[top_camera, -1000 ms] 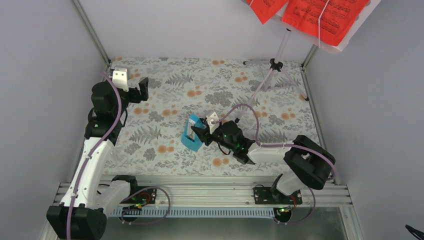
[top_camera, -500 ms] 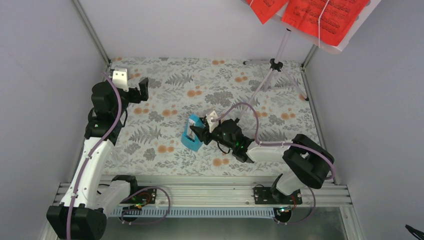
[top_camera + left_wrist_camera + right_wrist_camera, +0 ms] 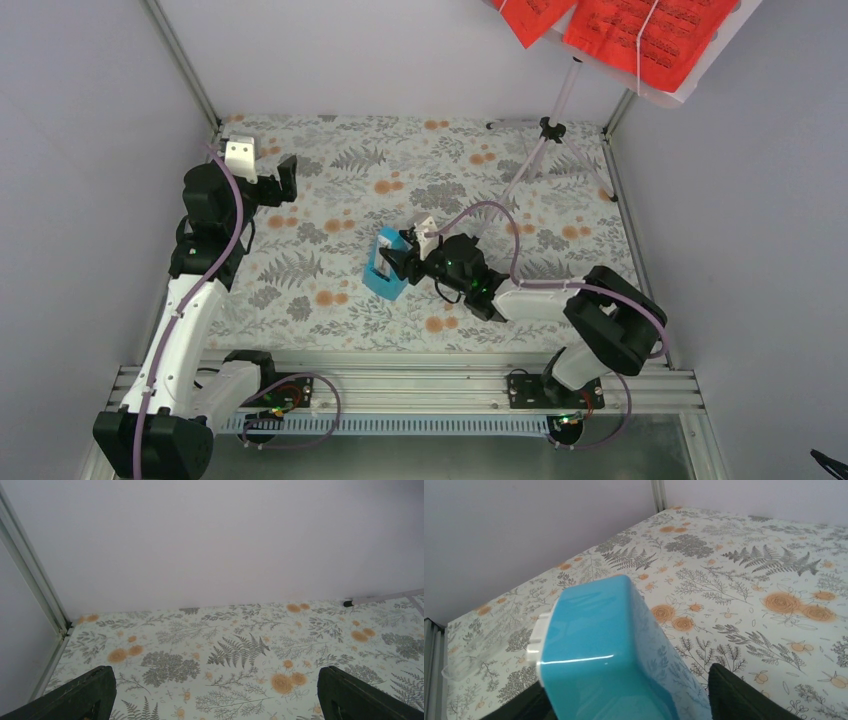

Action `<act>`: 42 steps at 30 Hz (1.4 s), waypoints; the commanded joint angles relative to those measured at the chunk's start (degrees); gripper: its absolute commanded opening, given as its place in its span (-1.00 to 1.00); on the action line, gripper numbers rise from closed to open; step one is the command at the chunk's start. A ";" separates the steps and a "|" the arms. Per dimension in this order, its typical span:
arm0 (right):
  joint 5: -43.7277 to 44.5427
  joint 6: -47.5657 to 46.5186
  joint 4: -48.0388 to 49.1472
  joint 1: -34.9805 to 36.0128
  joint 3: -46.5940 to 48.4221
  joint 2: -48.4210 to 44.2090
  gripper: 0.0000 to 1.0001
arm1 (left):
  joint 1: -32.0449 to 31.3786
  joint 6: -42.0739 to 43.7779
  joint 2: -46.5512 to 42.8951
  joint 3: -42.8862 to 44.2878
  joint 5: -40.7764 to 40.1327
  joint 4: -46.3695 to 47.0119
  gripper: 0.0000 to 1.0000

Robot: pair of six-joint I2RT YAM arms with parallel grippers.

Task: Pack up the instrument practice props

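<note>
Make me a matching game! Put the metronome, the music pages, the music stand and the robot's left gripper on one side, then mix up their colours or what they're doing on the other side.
Things
1. metronome
2. music pages
3. music stand
4. left gripper

Matches
A. bright red with black notes
B. open, holding nothing
C. light blue
D. pale lilac, standing at the far right

Right pairs: 1-C, 2-A, 3-D, 4-B

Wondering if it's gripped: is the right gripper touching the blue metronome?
Cannot tell. Right wrist view: the right gripper straddles the blue metronome, but any contact lies below the frame.
</note>
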 commanded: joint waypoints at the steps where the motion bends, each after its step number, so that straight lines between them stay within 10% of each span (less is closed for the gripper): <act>1: -0.36 0.39 0.49 -0.47 1.14 -0.14 0.37 | 0.17 0.16 -0.84 -0.28 0.60 -0.09 1.00; 15: -0.67 -2.13 -12.36 -4.58 -2.97 -20.03 0.99 | -6.65 -3.72 -1.77 -5.08 11.76 2.90 0.86; 27: -1.40 6.41 -13.97 -21.20 -10.38 -35.25 0.99 | -17.51 -9.50 -12.49 -30.76 24.16 24.16 0.80; 42: -5.19 9.75 -10.41 -22.65 -12.19 -34.13 0.99 | -26.52 1.85 3.25 -28.33 17.54 27.02 0.73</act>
